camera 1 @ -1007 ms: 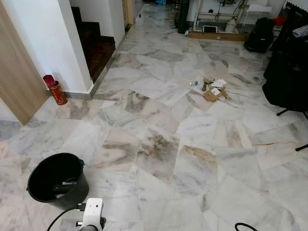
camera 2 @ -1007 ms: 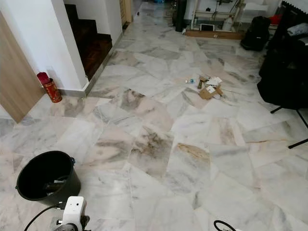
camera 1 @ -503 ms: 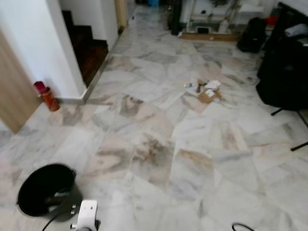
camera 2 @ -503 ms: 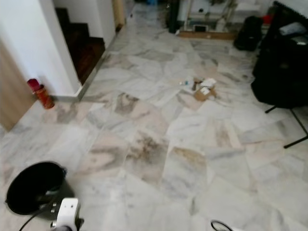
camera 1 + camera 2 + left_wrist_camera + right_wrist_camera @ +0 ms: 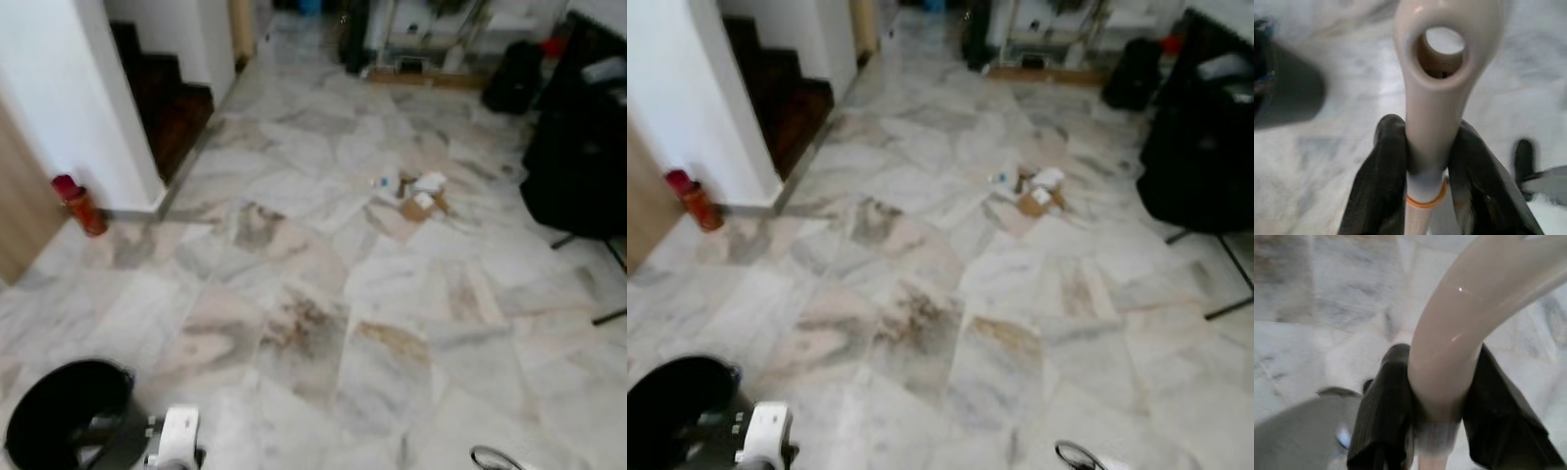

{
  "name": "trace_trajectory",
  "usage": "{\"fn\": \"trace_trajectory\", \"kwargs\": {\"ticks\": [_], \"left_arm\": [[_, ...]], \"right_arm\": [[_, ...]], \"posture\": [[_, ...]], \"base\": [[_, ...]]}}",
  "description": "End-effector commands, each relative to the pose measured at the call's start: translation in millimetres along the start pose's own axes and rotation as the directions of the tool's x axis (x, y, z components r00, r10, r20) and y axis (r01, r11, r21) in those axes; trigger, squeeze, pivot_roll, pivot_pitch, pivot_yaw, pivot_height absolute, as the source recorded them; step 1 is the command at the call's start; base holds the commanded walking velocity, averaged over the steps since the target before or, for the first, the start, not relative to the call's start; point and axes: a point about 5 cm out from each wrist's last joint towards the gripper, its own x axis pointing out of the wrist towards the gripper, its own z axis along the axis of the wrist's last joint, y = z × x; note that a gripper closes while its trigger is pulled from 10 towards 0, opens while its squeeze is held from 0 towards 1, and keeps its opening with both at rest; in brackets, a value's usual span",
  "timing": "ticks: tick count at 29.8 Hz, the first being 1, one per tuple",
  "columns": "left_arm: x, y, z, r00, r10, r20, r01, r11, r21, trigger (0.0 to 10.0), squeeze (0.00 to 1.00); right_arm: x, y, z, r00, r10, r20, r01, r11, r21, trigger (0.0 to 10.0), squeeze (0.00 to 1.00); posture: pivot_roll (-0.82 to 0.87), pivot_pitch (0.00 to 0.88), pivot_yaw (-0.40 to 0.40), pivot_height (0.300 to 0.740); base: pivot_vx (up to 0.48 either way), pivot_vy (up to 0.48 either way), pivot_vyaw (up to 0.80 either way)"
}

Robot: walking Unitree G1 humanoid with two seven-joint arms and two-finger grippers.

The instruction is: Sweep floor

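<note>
A small pile of litter [image 5: 416,196], made of paper scraps and cardboard, lies on the marble floor [image 5: 323,294] ahead and slightly to the right. In the left wrist view, my left gripper [image 5: 1427,147] is shut on a cream handle [image 5: 1435,73] that has a hanging hole at its end. My right gripper [image 5: 1442,382] is shut on a curved cream handle [image 5: 1474,308], seen in the right wrist view. The white wrist of my left arm [image 5: 176,441] shows at the bottom edge of the eye views. Both eye views are blurred.
A black bucket [image 5: 59,416] stands at the lower left, close to my left arm. A red can [image 5: 78,204] sits by the white wall corner, with dark stairs [image 5: 167,98] behind it. Black bags and a stand [image 5: 578,147] fill the right side.
The whole picture has shifted and blurred, so the camera has moved. The bucket now sits nearer the lower left corner, and the litter pile is a little lower in the picture.
</note>
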Motion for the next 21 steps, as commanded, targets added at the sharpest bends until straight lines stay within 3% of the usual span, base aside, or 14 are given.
{"fn": "trace_trajectory", "kwargs": {"ticks": [1, 15, 21], "left_arm": [[-0.1, 2.6, 0, 1.000, 0.006, 0.003, -0.006, 1.000, -0.022, 10.0, 0.00], [-1.2, -20.8, -7, 1.000, -0.020, -0.015, 0.019, 0.999, -0.034, 10.0, 0.00], [-1.2, -20.8, -7, 1.000, -0.020, -0.015, 0.019, 0.999, -0.034, 10.0, 0.00]], "right_arm": [[2.8, 1.1, 9, 0.999, 0.015, 0.029, -0.014, 1.000, -0.025, 10.0, 0.00], [0.3, -17.9, 12, 1.000, 0.001, 0.024, -0.002, 1.000, 0.012, 10.0, 0.00], [0.3, -17.9, 12, 1.000, 0.001, 0.024, -0.002, 1.000, 0.012, 10.0, 0.00]], "posture": [[-0.06, 0.000, -0.062, 0.740], [-0.09, 0.000, -0.066, 0.740], [-0.09, 0.000, -0.066, 0.740]], "base": [[0.292, 0.000, 0.00], [0.300, 0.000, 0.00], [0.300, 0.000, 0.00]]}}
